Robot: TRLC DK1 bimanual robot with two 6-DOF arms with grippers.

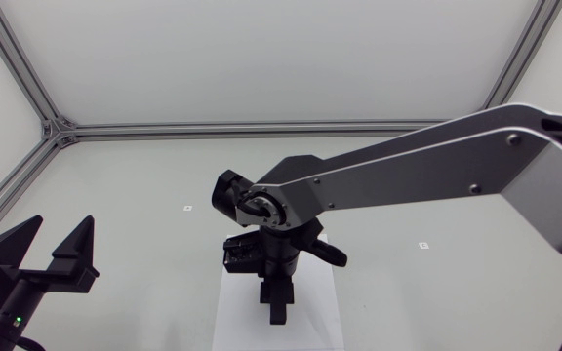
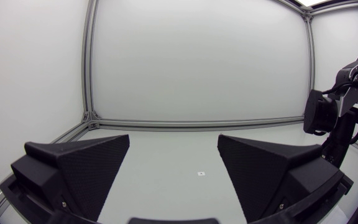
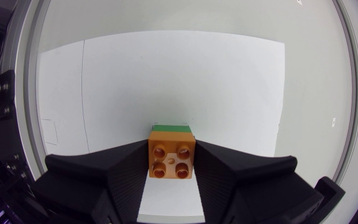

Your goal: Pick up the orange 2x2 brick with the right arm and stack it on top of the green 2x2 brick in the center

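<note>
- A robotics lab test cell (bare, purpose-built): a matte white counter (image 1: 135, 185) boxed in by silver aluminium frame rails (image 1: 242, 128) and plain white wall panels (image 1: 261, 49).
- Tiny square printed marks (image 1: 187, 208) dot the counter.

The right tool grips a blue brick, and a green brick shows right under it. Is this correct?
No. The right tool grips an orange brick, not a blue one; the right wrist view shows it between the two fingers. The green brick does show right under it.
</note>
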